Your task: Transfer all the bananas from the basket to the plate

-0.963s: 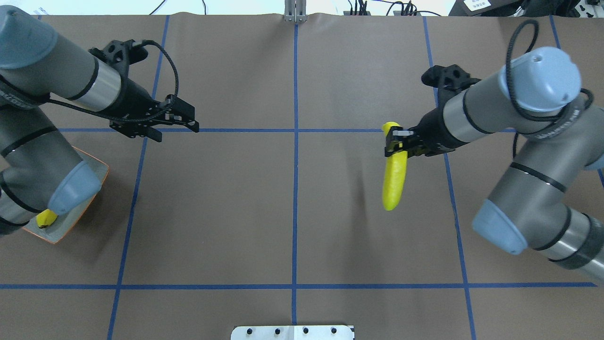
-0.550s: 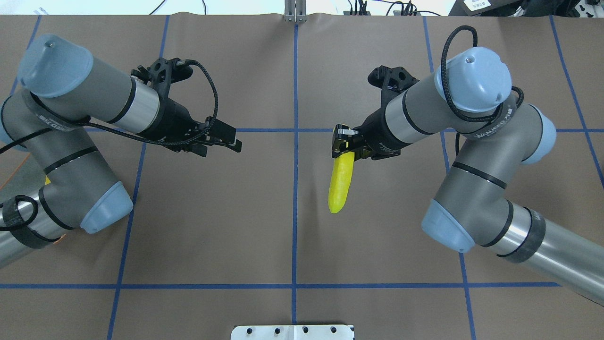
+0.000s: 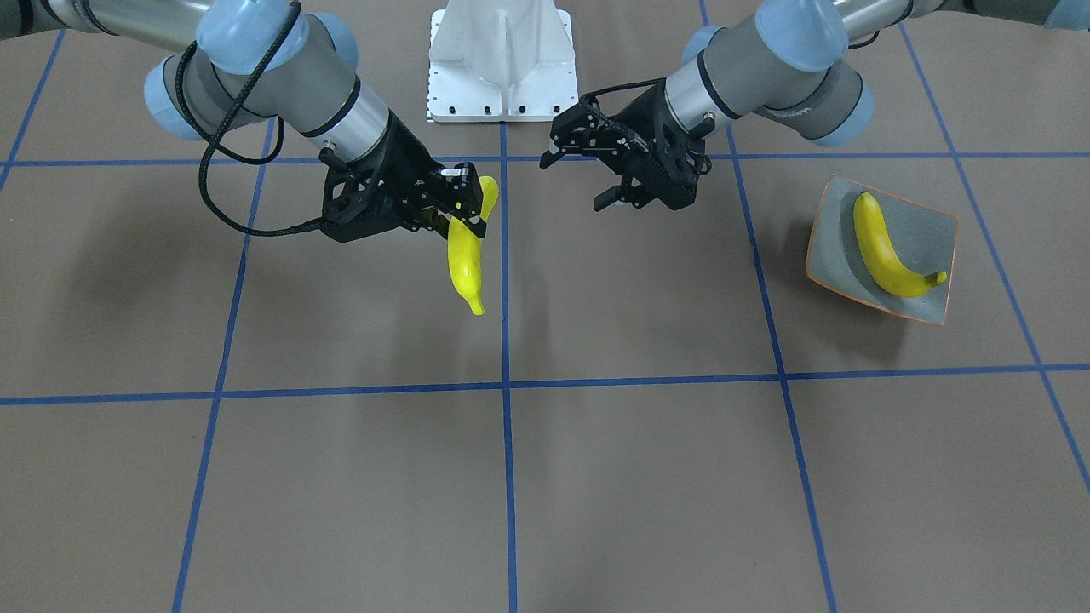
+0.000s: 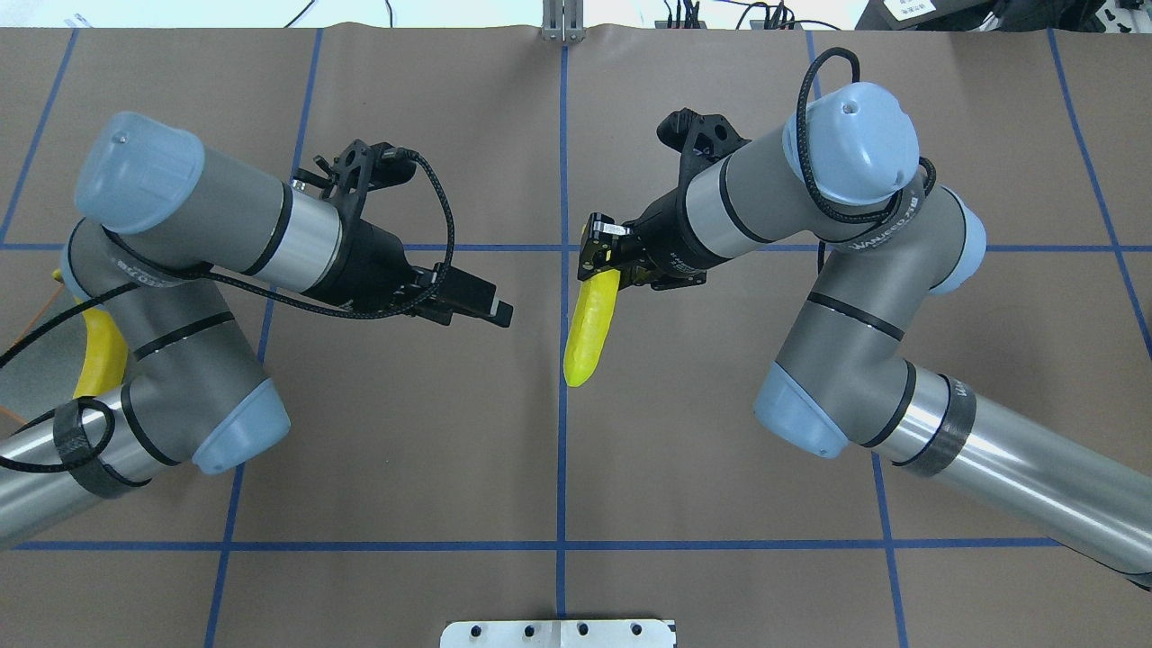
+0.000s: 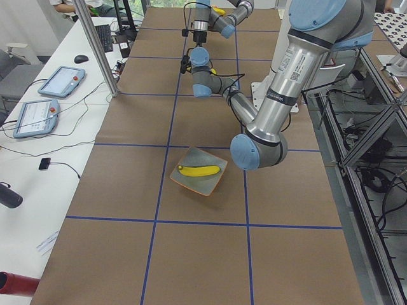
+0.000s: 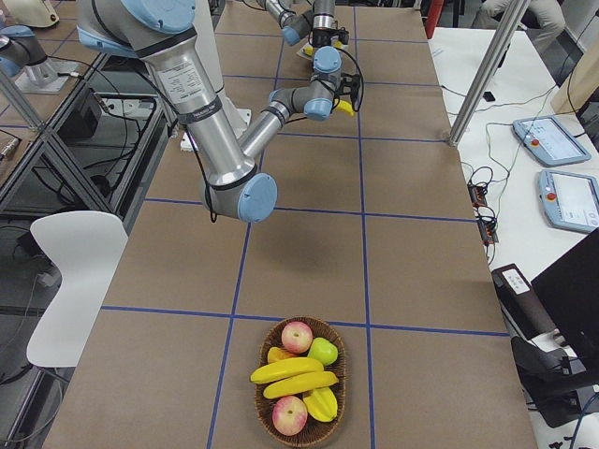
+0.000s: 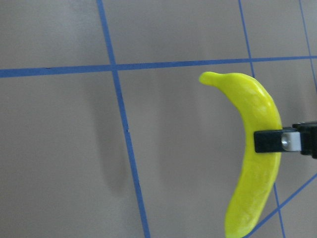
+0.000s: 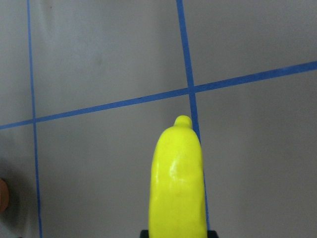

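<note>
My right gripper (image 4: 598, 257) is shut on the upper end of a yellow banana (image 4: 589, 329), which hangs above the table's middle line. The same banana (image 3: 466, 260) hangs tip down from the right gripper (image 3: 464, 207) in the front view. My left gripper (image 3: 576, 180) stands open and empty a short way from it, facing it. In the left wrist view the banana (image 7: 255, 158) is apart from my fingers. A second banana (image 3: 886, 247) lies on the plate (image 3: 930, 223). The wicker basket (image 6: 339, 374) holds two more bananas (image 6: 292, 370).
Apples and other fruit also fill the basket at the table's far right end. The white robot base (image 3: 502, 60) stands behind the grippers. Blue tape lines cross the brown table cover. Tablets and cables lie on a side table (image 6: 552, 168).
Both arms have swung in toward the table's middle. The right gripper has carried the banana leftward in the overhead view. The left gripper has moved rightward, away from the plate, and stays open.
</note>
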Action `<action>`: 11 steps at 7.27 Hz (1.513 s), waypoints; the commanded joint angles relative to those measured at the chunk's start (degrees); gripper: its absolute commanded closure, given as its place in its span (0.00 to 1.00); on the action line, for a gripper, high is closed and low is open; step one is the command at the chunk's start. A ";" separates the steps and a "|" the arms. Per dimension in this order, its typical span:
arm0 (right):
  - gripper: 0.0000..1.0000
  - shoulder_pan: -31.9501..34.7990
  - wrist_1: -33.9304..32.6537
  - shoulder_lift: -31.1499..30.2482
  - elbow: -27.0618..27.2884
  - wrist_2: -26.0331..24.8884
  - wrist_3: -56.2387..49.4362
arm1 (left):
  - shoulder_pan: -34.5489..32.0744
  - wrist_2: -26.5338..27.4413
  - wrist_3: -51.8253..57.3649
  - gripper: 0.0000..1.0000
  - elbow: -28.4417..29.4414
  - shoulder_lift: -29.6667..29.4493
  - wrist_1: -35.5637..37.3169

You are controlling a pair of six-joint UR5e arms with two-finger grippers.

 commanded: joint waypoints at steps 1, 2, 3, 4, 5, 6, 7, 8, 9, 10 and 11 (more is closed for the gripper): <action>1.00 -0.12 2.35 0.39 -0.42 0.06 0.32 | 2.04 0.09 0.00 0.01 1.45 -0.20 -5.52; 1.00 -0.20 3.23 0.66 -0.50 0.07 0.67 | 2.22 0.52 0.00 0.00 1.45 -0.29 -6.67; 1.00 -0.29 3.33 0.83 -0.42 0.15 0.84 | 3.62 3.05 0.00 0.00 1.80 -0.29 -9.11; 1.00 -0.64 5.16 1.10 -0.59 0.07 2.50 | 5.54 6.56 0.00 0.00 2.15 -0.46 -11.05; 1.00 -1.08 6.57 1.19 -0.77 0.07 3.65 | 5.74 6.68 0.00 0.00 2.76 -0.81 -11.68; 1.00 -1.26 6.76 1.19 -0.68 0.07 3.92 | 5.74 6.77 0.00 0.00 2.86 -1.16 -11.69; 1.00 -1.70 7.11 1.19 -0.68 0.24 4.01 | 5.74 6.77 0.09 0.00 3.29 -1.95 -11.69; 1.00 -1.87 7.20 1.19 -0.59 0.50 4.10 | 5.74 6.77 0.00 0.01 3.65 -2.22 -11.78; 1.00 -2.05 7.20 1.10 -0.42 0.68 4.10 | 5.74 6.85 0.00 0.01 4.08 -2.74 -11.95; 1.00 -2.05 8.33 1.10 -0.16 0.77 4.71 | 5.74 6.85 0.09 0.01 4.35 -3.01 -12.04; 1.00 -2.14 9.73 0.66 -0.15 0.77 5.15 | 5.74 6.85 0.00 0.01 4.35 -3.01 -12.04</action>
